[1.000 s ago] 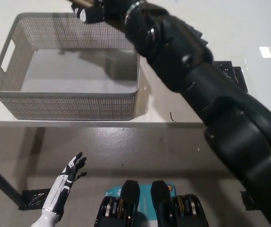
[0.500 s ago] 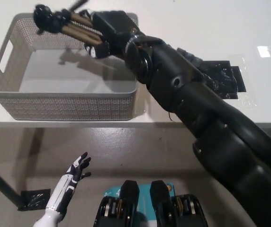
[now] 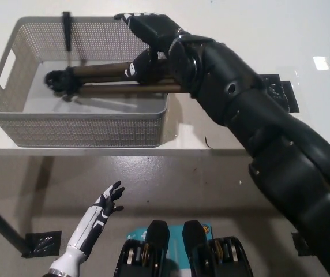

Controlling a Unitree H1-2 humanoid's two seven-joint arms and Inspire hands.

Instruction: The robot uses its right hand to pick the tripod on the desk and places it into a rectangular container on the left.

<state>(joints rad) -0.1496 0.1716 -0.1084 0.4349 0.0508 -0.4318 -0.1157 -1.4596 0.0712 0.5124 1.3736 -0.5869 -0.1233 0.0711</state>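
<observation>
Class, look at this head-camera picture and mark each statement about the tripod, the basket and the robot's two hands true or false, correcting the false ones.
1. The tripod lies with its legs folded, mostly inside the grey mesh basket. True.
2. The white left hand is holding the tripod. False: it hangs open below the desk edge, holding nothing.
3. The black right hand is at the tripod's right end. True.
4. The basket stands on the floor. False: it stands on the white desk.
</observation>
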